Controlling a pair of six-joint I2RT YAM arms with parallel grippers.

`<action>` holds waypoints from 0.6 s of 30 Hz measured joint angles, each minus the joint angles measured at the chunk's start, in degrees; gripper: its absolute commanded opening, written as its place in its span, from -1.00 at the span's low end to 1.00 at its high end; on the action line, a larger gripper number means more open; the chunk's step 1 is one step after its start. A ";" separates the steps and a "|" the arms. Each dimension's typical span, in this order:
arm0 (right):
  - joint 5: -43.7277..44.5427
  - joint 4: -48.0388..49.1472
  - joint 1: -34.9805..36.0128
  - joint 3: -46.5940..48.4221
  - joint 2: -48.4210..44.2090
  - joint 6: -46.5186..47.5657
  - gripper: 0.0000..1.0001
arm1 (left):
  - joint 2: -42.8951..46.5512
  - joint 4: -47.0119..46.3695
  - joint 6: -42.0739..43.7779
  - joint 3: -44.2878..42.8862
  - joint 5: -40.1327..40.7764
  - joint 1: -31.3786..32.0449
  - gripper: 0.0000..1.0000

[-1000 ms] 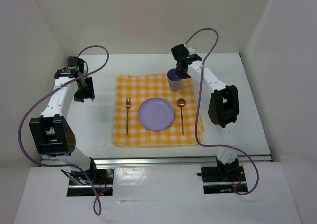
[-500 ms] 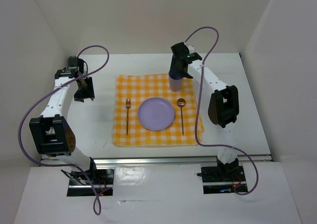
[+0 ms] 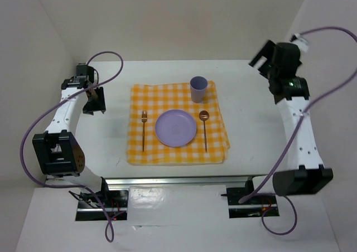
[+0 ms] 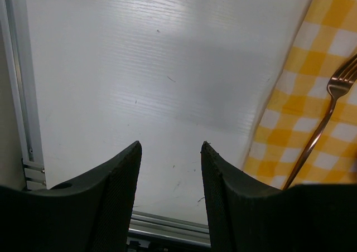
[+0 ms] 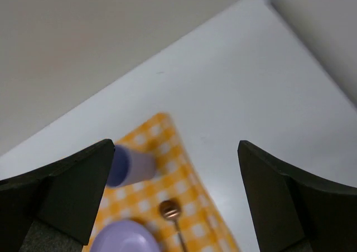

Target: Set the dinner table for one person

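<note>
On the white dinner table (image 3: pixel 251 124) lies a yellow-and-white checked cloth (image 3: pixel 175 151). A lavender plate (image 3: pixel 175 127) sits in its middle, with a copper fork (image 3: pixel 143 130) to its left and a copper spoon (image 3: pixel 204 128) to its right. A lavender cup (image 3: pixel 198 88) stands upright at the cloth's far right corner. My right gripper (image 3: pixel 261 56) hangs high at the back right, open wide and empty. Its wrist view looks down on the cup (image 5: pixel 134 165), spoon (image 5: pixel 170 209) and plate (image 5: pixel 120 238). My left gripper (image 3: pixel 95 104) hovers left of the cloth, open with nothing between its fingers (image 4: pixel 120 174).
White walls enclose the table on three sides. A metal rail (image 3: pixel 201 179) runs along the near edge, with both arm bases on its near side. The left wrist view shows bare table (image 4: pixel 139 68), a rail (image 4: pixel 17 96), the cloth's edge (image 4: pixel 312 57) and the fork (image 4: pixel 329 112).
My right gripper opened and let go of the cup, then the arm swung up and away to the back right. The cup stays upright on the cloth. The left arm has not moved.
</note>
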State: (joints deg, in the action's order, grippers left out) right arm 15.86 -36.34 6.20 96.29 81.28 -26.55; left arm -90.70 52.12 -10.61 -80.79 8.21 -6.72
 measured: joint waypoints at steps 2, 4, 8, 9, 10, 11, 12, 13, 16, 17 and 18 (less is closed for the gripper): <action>1.64 -0.98 -6.86 -7.87 -6.45 -1.20 1.00 | 0.63 -0.28 0.02 0.63 0.37 -0.02 0.09; 2.36 -3.48 -8.46 -14.16 -10.64 -2.62 1.00 | 1.22 -0.26 -0.02 0.96 0.90 0.00 0.09; 1.55 -8.31 -7.19 -22.95 -12.59 -5.86 1.00 | 1.55 -0.26 -0.15 0.96 3.02 -0.02 0.09; 1.22 -9.62 -7.19 -24.79 -12.87 -6.71 1.00 | 1.57 -0.26 -0.17 0.96 3.69 0.00 0.09; 0.90 -10.84 -7.19 -26.93 -13.60 -7.41 1.00 | 1.79 -0.26 -0.20 0.96 4.26 -0.02 0.09; 0.55 -12.09 -7.19 -28.96 -14.80 -8.11 1.00 | 2.05 -0.26 -0.20 0.96 4.79 -0.02 0.09; 0.02 -13.31 -7.19 -30.60 -16.33 -8.63 1.00 | 2.47 -0.26 -0.20 0.96 5.14 -0.02 0.09; -0.33 -14.53 -7.19 -31.69 -17.99 -9.09 1.00 | 2.99 -0.26 -0.22 0.98 5.53 -0.02 0.09; -1.29 -16.70 -7.19 -32.50 -23.78 -10.01 1.00 | 4.94 -0.24 -0.17 0.98 6.75 -0.02 0.09; -1.49 -16.87 -7.19 -32.50 -25.59 -10.08 1.00 | 5.53 -0.20 -0.15 0.98 7.08 -0.02 0.09; -1.60 -17.16 -7.19 -32.41 -27.21 -10.10 1.00 | 6.12 -0.15 -0.15 0.98 7.41 -0.02 0.09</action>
State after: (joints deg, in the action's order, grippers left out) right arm 14.26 -53.49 -0.99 63.88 54.06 -36.64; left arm -84.58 51.96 -10.76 -79.81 15.62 -6.74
